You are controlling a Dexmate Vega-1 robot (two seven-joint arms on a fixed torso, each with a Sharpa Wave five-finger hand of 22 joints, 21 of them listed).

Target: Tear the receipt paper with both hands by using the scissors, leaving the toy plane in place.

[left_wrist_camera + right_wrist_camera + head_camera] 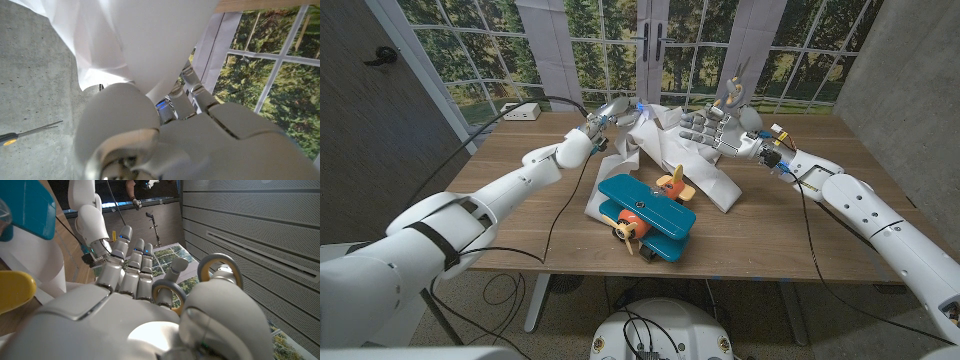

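head view, progress: honestly looks like the cut hasn't landed yet. The receipt paper [692,168] is one long crumpled strip running from the far middle of the bench [520,215] toward its right side, and I can't spot a clean split anywhere. So both hands are set up, cutting is what's left.
head view, plane: the toy plane [645,215] sits near the front middle of the bench, just in front of the paper, looks undisturbed.
head view, left hand: the left hand [603,122] is up at the far end of the strip, fingers pinching the paper's raised end, arm stretched out long across the bench.
head view, right hand: the right hand [718,125] is raised over the paper by the far right part, palm side toward the camera, with the scissors [735,92] poking up from it, loops around its fingers.
left wrist view: paper [150,40] hangs right over the left hand [200,140], so it's clamped on it, though the exact pinch is hidden.
right wrist view: right hand [150,310] has the scissors' plastic loops [220,270] hooked on it, the other fingers [132,260] straight and close together. Can't tell if the blades are open. The left hand [100,247] shows across from it.
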